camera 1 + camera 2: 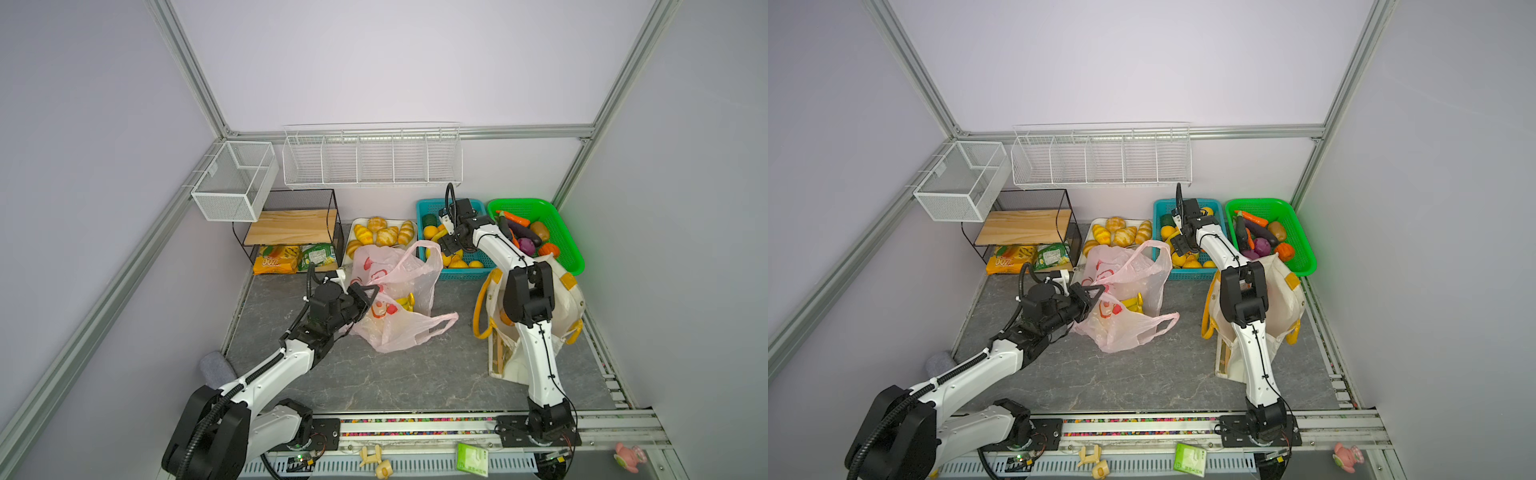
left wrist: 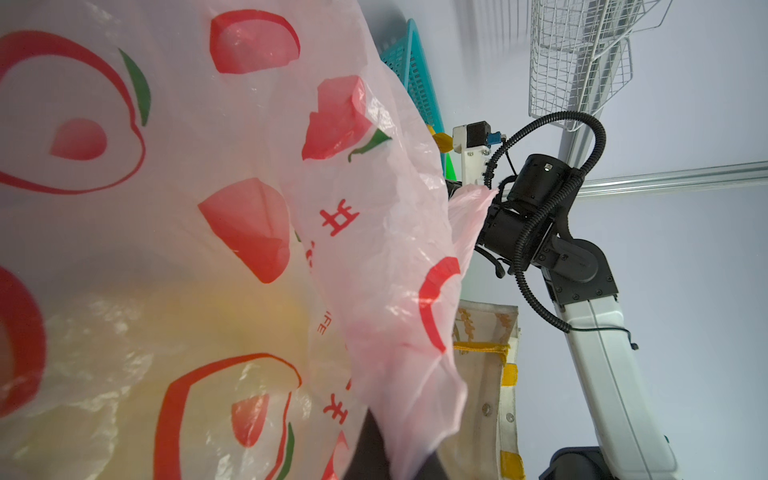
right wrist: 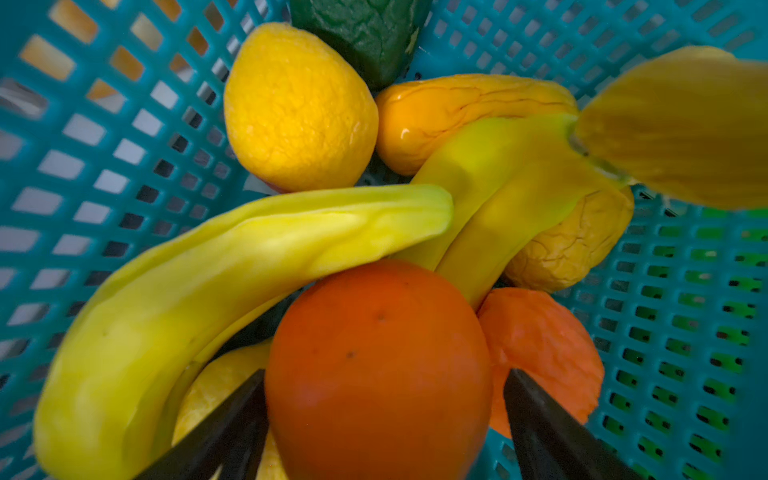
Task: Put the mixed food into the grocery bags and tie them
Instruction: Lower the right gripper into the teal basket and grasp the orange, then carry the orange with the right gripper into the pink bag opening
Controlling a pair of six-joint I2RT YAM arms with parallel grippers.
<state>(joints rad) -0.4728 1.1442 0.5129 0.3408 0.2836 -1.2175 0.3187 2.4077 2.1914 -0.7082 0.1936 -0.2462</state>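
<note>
In both top views I have the left end effector (image 1: 371, 292) closed tight on the near rim of the pink bag (image 1: 399, 266). The bag sits slumped on the tabletop (image 1: 374, 382), just in front of the croissants (image 1: 386, 235). Yellow bananas (image 1: 405, 301) show through its open mouth. My right arm (image 1: 536, 353) reaches over the canvas tote (image 1: 571, 307), which stands at the right of the tabletop. The right end effector (image 1: 449, 249) points down into the teal basket (image 1: 432, 204) of fruit, and the green basket (image 1: 571, 253) of vegetables sits just beside it.

From the left wrist camera, the pink film with its red fruit prints fills most of the picture and is pinched between my two dark fingers (image 2: 365, 449). A yellow glow shows through the film. Beyond it I see the right arm and a strip of the tote.

From the right wrist camera, my two dark fingers (image 3: 224, 432) stand wide apart on either side of a round orange (image 3: 378, 365) lying in the teal basket. There is a thin gap at one finger, so nothing is gripped. A banana (image 3: 232, 266) rests against the orange, and more yellow and orange fruit lies around it.
</note>
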